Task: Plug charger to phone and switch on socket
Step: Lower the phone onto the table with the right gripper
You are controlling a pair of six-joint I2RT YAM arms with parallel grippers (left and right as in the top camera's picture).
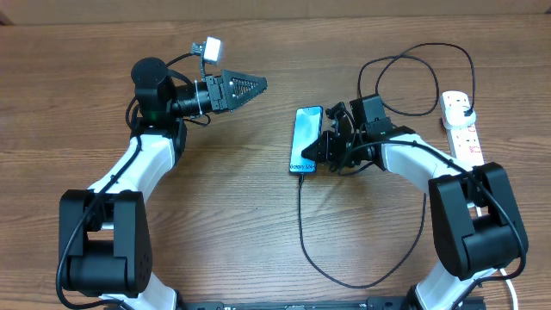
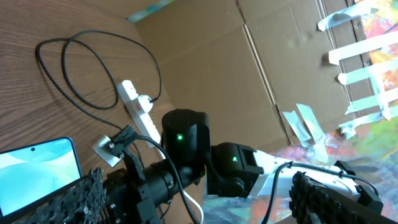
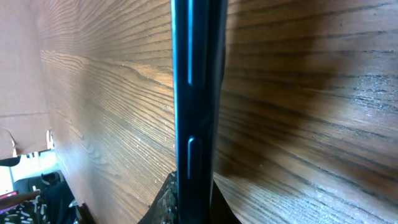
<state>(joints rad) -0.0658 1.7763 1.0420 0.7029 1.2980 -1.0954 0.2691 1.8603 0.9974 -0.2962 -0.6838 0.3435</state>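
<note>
The phone [image 1: 305, 136] is held tilted above mid-table with its blue-teal screen up. My right gripper [image 1: 322, 148] is shut on its right edge. In the right wrist view the phone's dark edge [image 3: 193, 93] runs straight up between the fingers of the right gripper [image 3: 193, 208]. The black charger cable [image 1: 303, 224] meets the phone's near end, loops along the front and right, and coils toward the white socket strip [image 1: 462, 129] at far right. My left gripper [image 1: 250, 85] is open and empty, raised left of the phone. The left wrist view shows the left gripper [image 2: 199, 205], phone [image 2: 37, 165], socket strip [image 2: 140, 112] and cable [image 2: 81, 93].
A cardboard wall [image 2: 249, 62] stands behind the table's far side. The thick white lead of the strip [image 1: 508, 280] runs off the near right corner. Cable loops [image 1: 413, 82] lie between the right arm and the strip.
</note>
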